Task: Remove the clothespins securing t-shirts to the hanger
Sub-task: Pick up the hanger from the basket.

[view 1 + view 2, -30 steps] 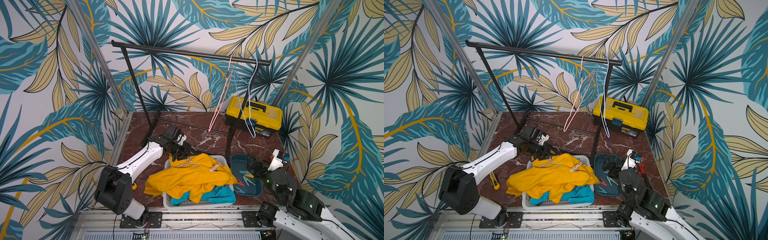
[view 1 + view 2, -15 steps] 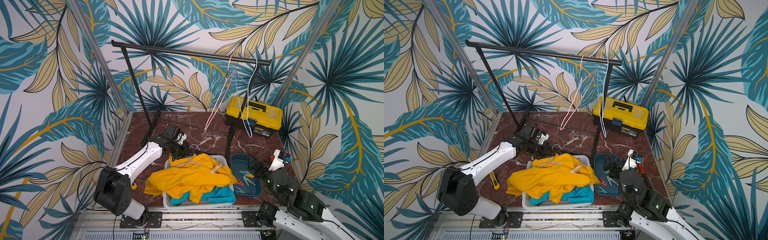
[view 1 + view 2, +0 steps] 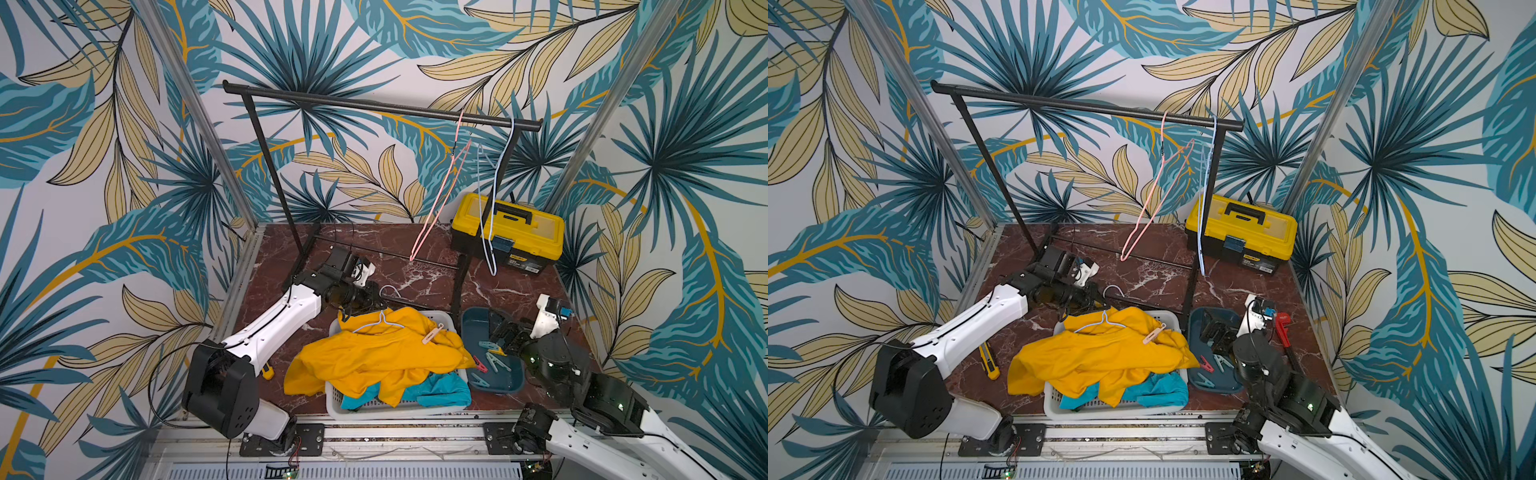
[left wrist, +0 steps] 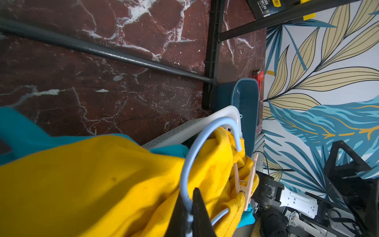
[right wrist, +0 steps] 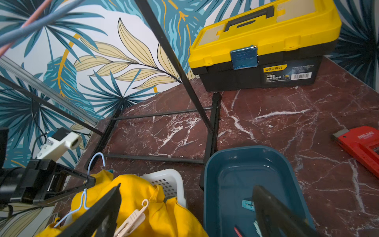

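Just changed: left hand clamped on pale blue hanger, steadying it; right hand spread wide, free for tan clothespin on yellow t-shirt.

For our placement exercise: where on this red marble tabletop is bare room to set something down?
Bare red marble tabletop lies between the yellow-lidded black toolbox, the black metal rack's foot and the dark blue plastic tray. A narrower strip runs beside the white plastic basket, around the yellow utility knife. Front centre is crowded: basket, tray, right gripper.
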`<action>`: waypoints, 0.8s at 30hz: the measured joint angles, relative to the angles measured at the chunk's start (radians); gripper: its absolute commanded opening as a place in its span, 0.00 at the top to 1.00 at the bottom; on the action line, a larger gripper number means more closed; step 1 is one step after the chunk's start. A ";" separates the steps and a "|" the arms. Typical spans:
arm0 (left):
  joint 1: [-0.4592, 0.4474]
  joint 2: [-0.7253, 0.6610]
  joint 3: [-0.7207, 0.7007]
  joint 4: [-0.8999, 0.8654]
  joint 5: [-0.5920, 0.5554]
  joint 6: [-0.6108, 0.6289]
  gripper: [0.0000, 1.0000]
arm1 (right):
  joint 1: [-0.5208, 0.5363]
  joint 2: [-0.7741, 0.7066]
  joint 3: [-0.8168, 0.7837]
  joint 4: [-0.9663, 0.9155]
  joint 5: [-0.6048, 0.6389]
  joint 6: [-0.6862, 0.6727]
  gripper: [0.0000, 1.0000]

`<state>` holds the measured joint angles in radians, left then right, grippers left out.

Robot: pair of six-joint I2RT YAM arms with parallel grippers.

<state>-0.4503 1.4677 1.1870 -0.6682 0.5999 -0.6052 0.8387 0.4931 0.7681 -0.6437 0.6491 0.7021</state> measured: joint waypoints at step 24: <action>0.001 -0.191 0.052 0.006 0.171 0.337 1.00 | 0.000 0.259 0.076 0.267 -0.613 -0.178 0.01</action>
<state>-0.4496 1.2766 1.2388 -0.6621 0.7712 -0.2680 0.8387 0.7521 0.8444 -0.3767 0.0364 0.5243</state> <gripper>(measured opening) 0.072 0.994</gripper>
